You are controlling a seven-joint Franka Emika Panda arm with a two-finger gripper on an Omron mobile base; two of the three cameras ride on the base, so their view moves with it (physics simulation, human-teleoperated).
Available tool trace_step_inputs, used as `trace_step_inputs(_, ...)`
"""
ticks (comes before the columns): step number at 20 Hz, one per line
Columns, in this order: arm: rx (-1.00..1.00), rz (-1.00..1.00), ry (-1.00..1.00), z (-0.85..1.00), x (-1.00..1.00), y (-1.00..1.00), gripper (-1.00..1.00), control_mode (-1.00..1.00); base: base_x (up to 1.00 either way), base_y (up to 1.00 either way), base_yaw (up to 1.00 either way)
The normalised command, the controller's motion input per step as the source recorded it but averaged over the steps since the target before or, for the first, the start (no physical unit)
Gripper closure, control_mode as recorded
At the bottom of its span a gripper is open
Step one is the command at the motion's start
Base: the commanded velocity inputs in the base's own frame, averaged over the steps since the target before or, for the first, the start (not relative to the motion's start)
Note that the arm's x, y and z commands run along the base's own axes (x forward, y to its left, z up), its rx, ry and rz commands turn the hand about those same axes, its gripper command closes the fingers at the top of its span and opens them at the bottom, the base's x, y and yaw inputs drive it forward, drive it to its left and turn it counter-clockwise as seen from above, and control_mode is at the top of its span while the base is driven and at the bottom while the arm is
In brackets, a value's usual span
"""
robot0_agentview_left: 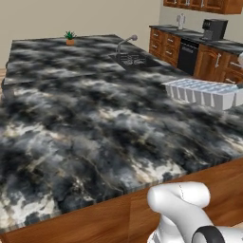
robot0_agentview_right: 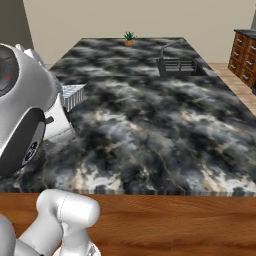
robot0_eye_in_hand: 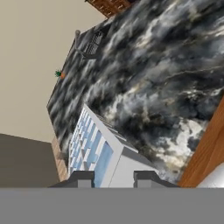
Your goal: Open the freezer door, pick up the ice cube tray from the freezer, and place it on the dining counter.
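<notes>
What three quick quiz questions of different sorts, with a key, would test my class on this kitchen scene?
1. True or false: the ice cube tray lies flat on the dining counter, free of the gripper.
2. Multiple choice: what stands at the counter's far edge? A) a small potted plant B) a kettle C) a bowl
3. Short answer: what is built into the counter near the far right corner?

Key
1. False: in the hand view the gripper is shut on the tray's end, and it looks held above the counter.
2. A, the potted plant.
3. A sink with a faucet.
</notes>
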Motion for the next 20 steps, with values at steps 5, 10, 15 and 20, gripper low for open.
trace_step_inputs(5,0.0,0.25,0.0,-0.45,1.0,-0.07,1.0,-1.0,0.0,0.0,0.0)
trace_step_inputs(10,0.0,0.21,0.01,-0.56,1.0,0.0,1.0,-1.0,0.0,0.0,0.0)
trace_step_inputs(15,-0.02,0.04,0.02,-0.37,0.94,0.08,1.0,-1.0,0.0,0.0,0.0)
trace_step_inputs(20,-0.04,0.0,0.08,-0.23,0.7,0.34,1.0,-1.0,0.0,0.0,0.0)
